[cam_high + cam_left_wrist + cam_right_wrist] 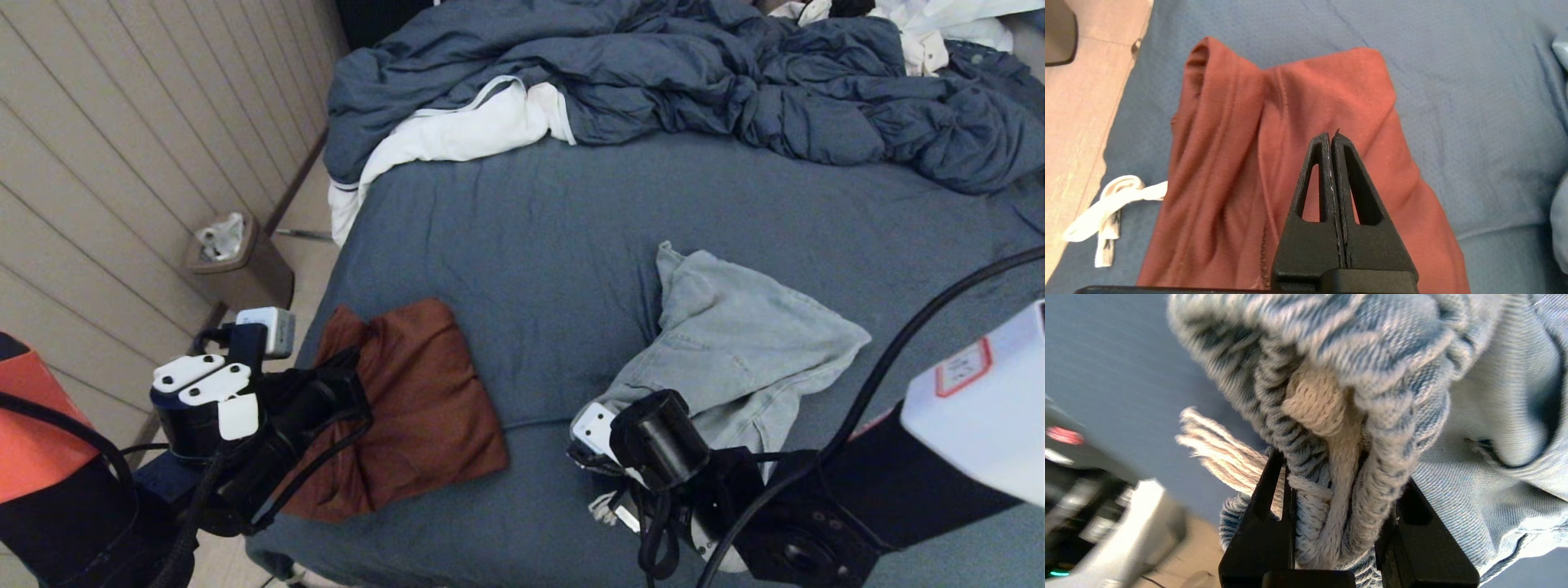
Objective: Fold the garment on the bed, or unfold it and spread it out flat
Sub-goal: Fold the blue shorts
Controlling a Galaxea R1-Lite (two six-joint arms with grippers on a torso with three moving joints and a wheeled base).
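Light denim garment [735,343] is crumpled near the front edge of the bed [522,237], toward its right side. Right gripper [1331,498] is at the garment's near end, fingers [1267,498] clamped on the ribbed waistband, with a cream drawstring [1216,453] bunched in alongside. Rust-brown garment [408,408] is lying folded at the front-left corner. Left gripper [1331,136] is held above it, fingers pressed together, nothing gripped. Rumpled duvet [694,82] is heaped along the far edge
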